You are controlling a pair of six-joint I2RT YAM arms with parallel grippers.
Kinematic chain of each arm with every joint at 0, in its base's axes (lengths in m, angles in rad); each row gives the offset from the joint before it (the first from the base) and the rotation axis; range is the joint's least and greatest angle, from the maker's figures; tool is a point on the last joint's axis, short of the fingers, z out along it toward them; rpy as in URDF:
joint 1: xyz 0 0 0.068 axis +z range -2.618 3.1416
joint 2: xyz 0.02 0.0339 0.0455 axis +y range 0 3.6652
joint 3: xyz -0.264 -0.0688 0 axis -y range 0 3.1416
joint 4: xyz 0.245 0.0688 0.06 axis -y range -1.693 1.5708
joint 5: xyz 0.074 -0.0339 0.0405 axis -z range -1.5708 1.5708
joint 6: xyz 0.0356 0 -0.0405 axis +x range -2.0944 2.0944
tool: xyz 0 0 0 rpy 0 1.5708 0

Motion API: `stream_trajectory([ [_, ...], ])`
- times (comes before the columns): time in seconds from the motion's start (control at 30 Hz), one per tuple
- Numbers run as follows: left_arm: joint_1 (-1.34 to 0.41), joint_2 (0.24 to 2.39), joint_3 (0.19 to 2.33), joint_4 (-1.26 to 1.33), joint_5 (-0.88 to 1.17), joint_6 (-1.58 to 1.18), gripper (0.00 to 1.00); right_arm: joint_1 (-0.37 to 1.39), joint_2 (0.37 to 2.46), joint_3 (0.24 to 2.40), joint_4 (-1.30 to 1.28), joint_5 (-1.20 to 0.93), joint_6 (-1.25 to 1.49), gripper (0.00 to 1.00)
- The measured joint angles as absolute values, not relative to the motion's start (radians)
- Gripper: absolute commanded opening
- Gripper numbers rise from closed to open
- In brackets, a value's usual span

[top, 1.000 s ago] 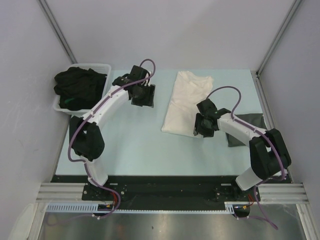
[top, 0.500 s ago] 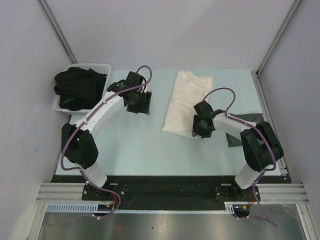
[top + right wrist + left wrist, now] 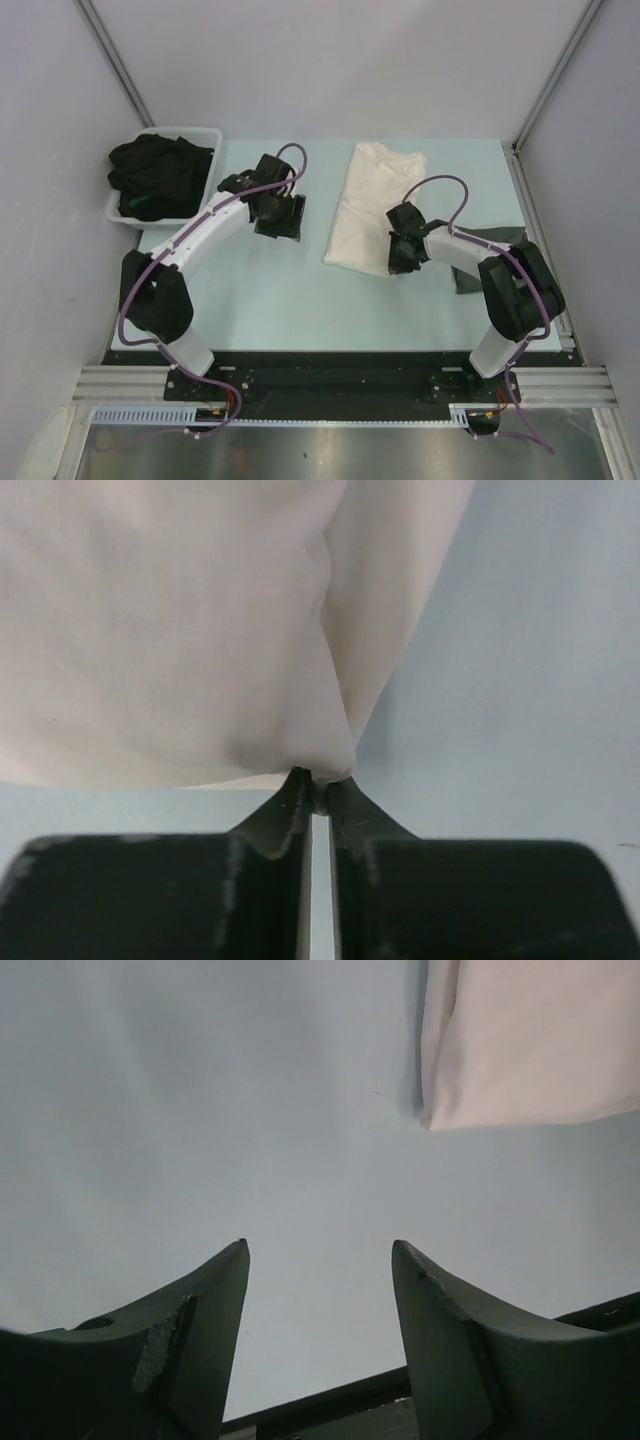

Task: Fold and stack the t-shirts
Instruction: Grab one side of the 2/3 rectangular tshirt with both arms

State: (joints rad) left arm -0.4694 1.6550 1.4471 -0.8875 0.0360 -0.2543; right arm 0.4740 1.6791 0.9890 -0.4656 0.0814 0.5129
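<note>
Counter [image 3: 290,290]: pale blue-green, carrying the shirts, with a white plastic tub [image 3: 185,131] at its far-left corner.
Cream-white t-shirt [image 3: 365,205]: lies flat, right of the counter's middle. It is folded into a long narrow shape running from the far edge towards the near edge. No print shows on the upper side.
Right gripper [image 3: 312,780]: its jaws are pressed together on the near edge of the cream-white t-shirt, close to that shirt's right corner. The right wrist view shows a small tuck of cloth pinched between the tips and a fold line running away from them.
Left gripper [image 3: 320,1245]: its jaws stand apart with nothing between them. It is over bare counter, left of the cream-white t-shirt and clear of it. The left wrist view shows only that shirt's near-left corner, at the upper right. The tips do not touch the counter.
Dark grey t-shirt [image 3: 503,238]: lies at the counter's right edge, partly hidden under the right arm and apart from the cream-white t-shirt.
Black t-shirts [image 3: 160,175]: bunched in a heap inside the tub, rising above its rim.
</note>
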Motion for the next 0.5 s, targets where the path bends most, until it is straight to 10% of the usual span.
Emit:
stream_trajectory([
  [0.5,-0.530,1.691,1.248,-0.639,0.161,-0.395,0.67,0.457,1.620,0.979,-0.532,0.083,0.465,0.00],
])
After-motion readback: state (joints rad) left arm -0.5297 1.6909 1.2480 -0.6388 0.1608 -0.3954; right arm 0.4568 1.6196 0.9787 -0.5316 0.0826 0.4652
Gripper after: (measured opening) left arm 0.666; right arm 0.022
